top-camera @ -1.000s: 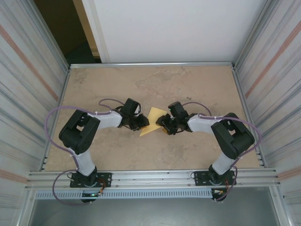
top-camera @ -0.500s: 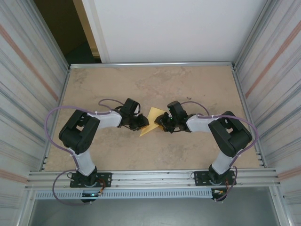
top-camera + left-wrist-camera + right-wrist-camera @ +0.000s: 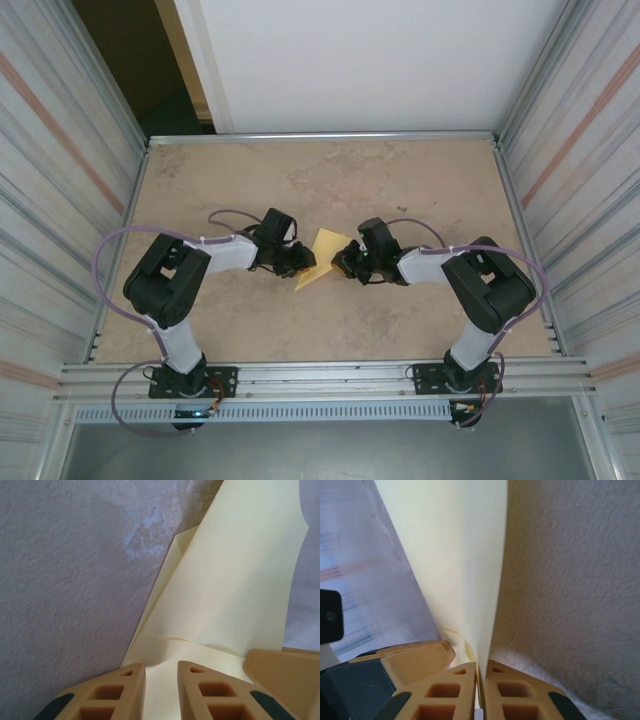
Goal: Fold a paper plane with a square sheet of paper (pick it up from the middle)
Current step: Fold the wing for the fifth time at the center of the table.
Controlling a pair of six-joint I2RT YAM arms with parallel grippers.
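Observation:
The pale-yellow sheet of paper [image 3: 324, 252], folded to a pointed shape, sits mid-table between my two grippers. My left gripper [image 3: 300, 263] is at its left edge. In the left wrist view the left gripper [image 3: 161, 666] has a narrow gap between its fingers, and the paper [image 3: 235, 580] shows between them, not pinched. My right gripper [image 3: 345, 266] is at the paper's right side. Seen from the right wrist, the right gripper [image 3: 481, 664] is shut on an upright fold of the paper [image 3: 460, 555]. One tan finger [image 3: 415, 660] of the left gripper rests close beside it.
The beige table [image 3: 400, 190] is bounded by striped walls left [image 3: 60, 200] and right [image 3: 590, 190], a white back panel [image 3: 360, 60] and an aluminium rail [image 3: 320, 380] in front. Purple cables loop off both arms.
The right gripper's jaws closed onto the paper's fold and it edged slightly left. The left gripper stayed in place with its narrow gap.

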